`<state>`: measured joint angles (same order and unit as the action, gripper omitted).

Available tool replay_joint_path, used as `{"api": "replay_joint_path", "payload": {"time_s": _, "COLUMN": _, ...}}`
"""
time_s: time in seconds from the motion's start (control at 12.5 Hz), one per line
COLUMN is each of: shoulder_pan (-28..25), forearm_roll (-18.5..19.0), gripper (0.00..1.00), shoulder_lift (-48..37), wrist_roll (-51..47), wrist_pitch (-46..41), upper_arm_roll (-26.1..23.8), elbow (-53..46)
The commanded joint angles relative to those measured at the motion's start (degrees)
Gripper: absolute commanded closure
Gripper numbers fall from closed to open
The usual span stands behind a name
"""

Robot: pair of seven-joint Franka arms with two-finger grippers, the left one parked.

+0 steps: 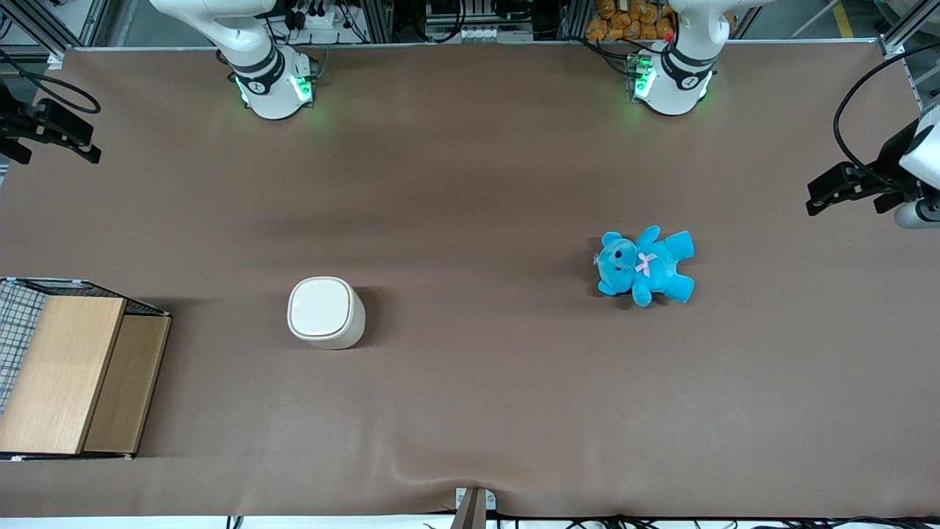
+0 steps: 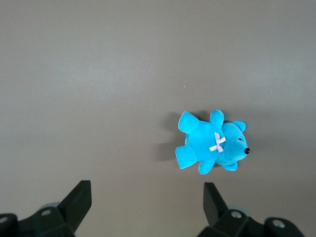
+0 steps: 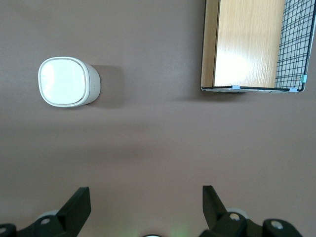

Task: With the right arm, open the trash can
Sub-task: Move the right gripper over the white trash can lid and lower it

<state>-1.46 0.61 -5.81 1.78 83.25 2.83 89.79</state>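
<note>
On the brown table (image 1: pixel 470 184), toward the working arm's end, stands the cream-white trash can (image 1: pixel 325 311), upright, flat lid down and closed. Sits apart from the wooden box with wire mesh (image 1: pixel 70 371) at that end's edge, and well apart from the blue teddy bear (image 1: pixel 645 265) lying toward the parked arm's end. Seen from the right wrist: gripper (image 3: pixel 143 207) held high above bare table, black fingers (image 3: pixel 79 205) spread wide with nothing between them, clear of both trash can (image 3: pixel 66 82) and box (image 3: pixel 252 44). In the front view, right arm (image 1: pixel 242 40) rises from its green-lit base.
</note>
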Motion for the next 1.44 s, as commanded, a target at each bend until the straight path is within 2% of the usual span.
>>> {"api": "replay_joint_path", "payload": {"time_s": 0.0, "shoulder_pan": -0.4, "forearm_roll": 1.1, "gripper": 0.0, "shoulder_lift": -0.5, "wrist_roll": 0.5, "wrist_pitch": 0.2, "upper_arm_roll": -0.1, "elbow": 0.7}}
{"api": "replay_joint_path", "payload": {"time_s": 0.16, "shoulder_pan": -0.5, "forearm_roll": 0.2, "gripper": 0.0, "shoulder_lift": -0.3, "wrist_roll": 0.2, "wrist_pitch": 0.5, "upper_arm_roll": -0.1, "elbow": 0.7}}
{"api": "replay_joint_path", "payload": {"time_s": 0.24, "shoulder_pan": -0.7, "forearm_roll": -1.4, "gripper": 0.0, "shoulder_lift": 0.2, "wrist_roll": 0.2, "wrist_pitch": 1.3, "upper_arm_roll": 0.1, "elbow": 0.7}}
{"api": "replay_joint_path", "payload": {"time_s": 0.72, "shoulder_pan": -4.0, "forearm_roll": -1.9, "gripper": 0.0, "shoulder_lift": 3.6, "wrist_roll": -0.5, "wrist_pitch": 3.5, "upper_arm_roll": -1.2, "elbow": 1.4}}
{"api": "replay_joint_path", "payload": {"time_s": 0.96, "shoulder_pan": -5.6, "forearm_roll": -1.3, "gripper": 0.0, "shoulder_lift": 6.2, "wrist_roll": -10.5, "wrist_pitch": 7.0, "upper_arm_roll": -4.6, "elbow": 2.4}}
{"api": "replay_joint_path", "payload": {"time_s": 1.36, "shoulder_pan": -8.5, "forearm_roll": -1.1, "gripper": 0.01, "shoulder_lift": 9.8, "wrist_roll": -16.2, "wrist_pitch": 17.9, "upper_arm_roll": -5.7, "elbow": 8.0}}
